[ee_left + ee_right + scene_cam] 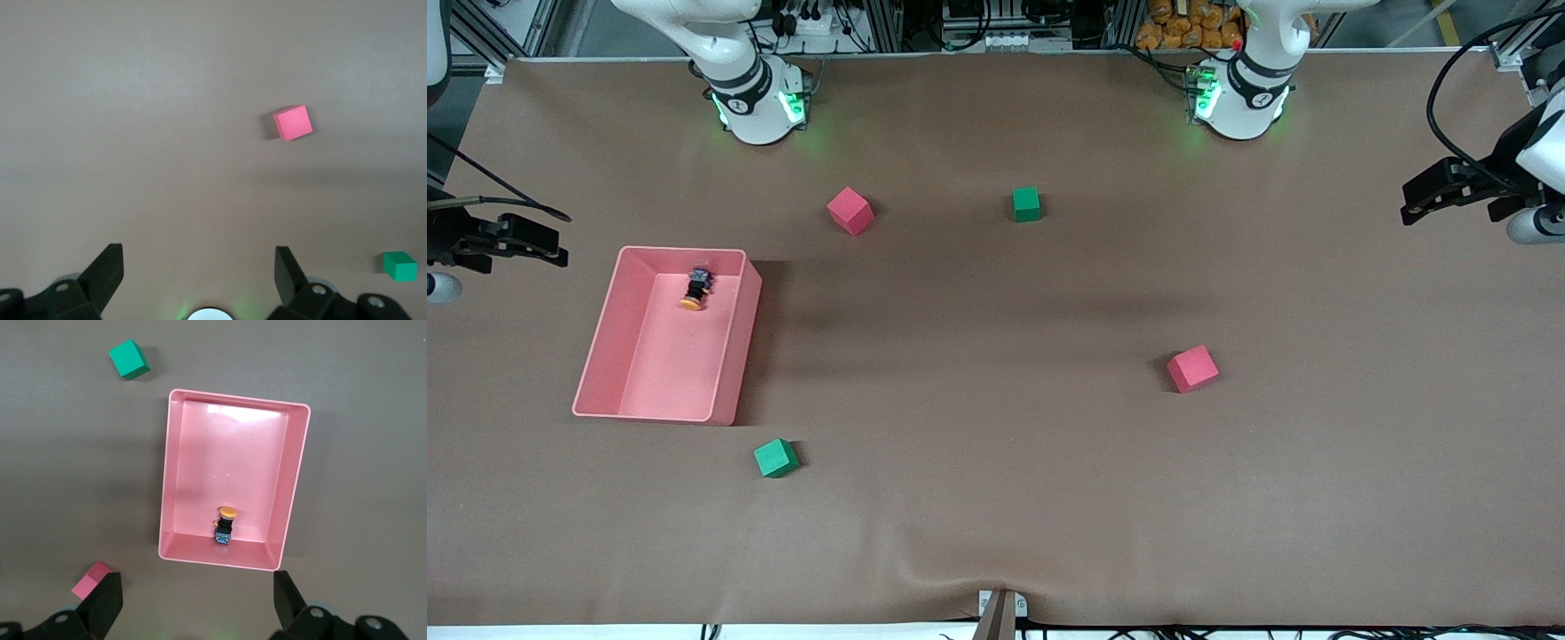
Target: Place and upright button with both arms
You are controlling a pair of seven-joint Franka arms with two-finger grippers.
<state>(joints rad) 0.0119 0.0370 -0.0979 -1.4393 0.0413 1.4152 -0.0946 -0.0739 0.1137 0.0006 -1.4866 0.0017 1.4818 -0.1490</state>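
Observation:
The button [695, 289] lies on its side inside a pink tray [734, 356], close to the tray's wall nearest the robots' bases, with its orange cap toward the front camera. The right wrist view shows the button [225, 525] and the tray [167, 473] below it. My right gripper [547, 246] hangs open and empty in the air at the right arm's end of the table, beside the tray; its jaws [197, 577] stand wide apart. My left gripper [1423, 197] hangs open and empty at the left arm's end, with nothing between its fingers [199, 252].
Four cubes lie on the brown table: a red cube [849, 211] and a green cube [1026, 204] nearer the bases, another red cube [1192, 368] toward the left arm's end, and a green cube [775, 458] nearer the front camera than the tray.

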